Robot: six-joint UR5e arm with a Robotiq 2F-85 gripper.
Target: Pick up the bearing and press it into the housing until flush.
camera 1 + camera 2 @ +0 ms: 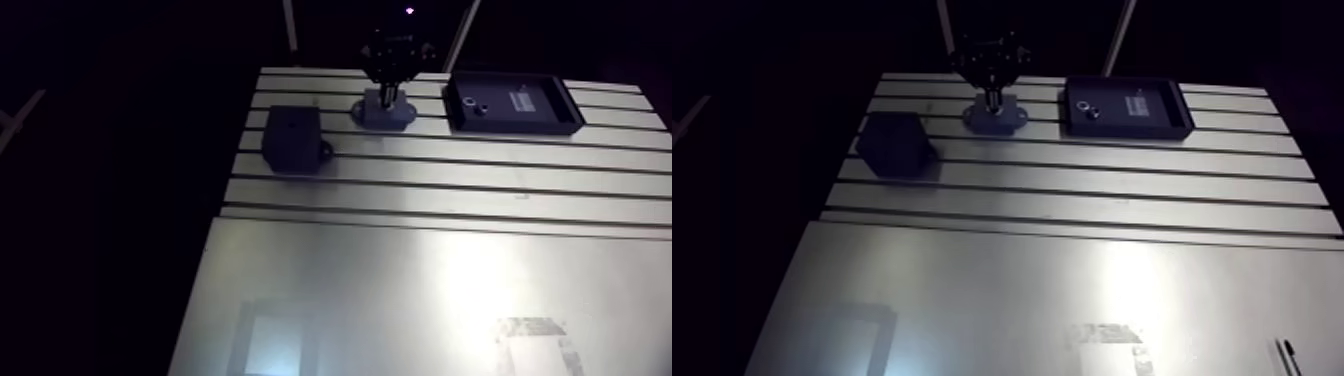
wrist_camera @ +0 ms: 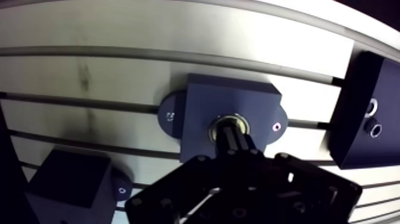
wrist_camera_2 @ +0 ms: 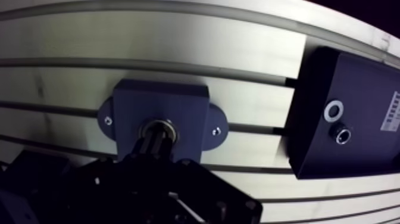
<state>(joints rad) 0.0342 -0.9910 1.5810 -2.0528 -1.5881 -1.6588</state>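
- The bearing (image 2: 222, 121) sits in the round bore at the middle of the housing (image 2: 199, 110), and only its bright metal ring shows around the fingertips. From these views I cannot tell whether it lies flush with the housing's top face.
- The gripper (image 2: 232, 136) comes straight down over the housing. Its two fingers are drawn together into one narrow dark column with no gap visible between them, and the tips rest on the centre of the bearing.
- The housing is a dark grey-blue block with a rounded ear on each of two opposite sides. Each ear has a small screw hole, one of them at (image 2: 275, 126). The block stands flat on the slotted aluminium table (image 1: 450, 185), across one of its grooves.
- Beside the housing, well clear of it, lies a shallow dark tray (image 3: 315, 89), also across the table's slots.
- In the tray are a pale metal ring (image 3: 334, 110) and, just beside it, a darker round part (image 3: 343, 136). A white label (image 3: 390, 113) lies further along the tray floor.
- On the housing's other side stands a dark box (image 1: 292, 135), apart from the housing. A small lug with a hole (image 2: 122, 190) sticks out at its base.
- In the arm view, the housing, tray and box are all on the far, grooved part of the table, and a smooth metal sheet (image 1: 400, 290) covers the near part.
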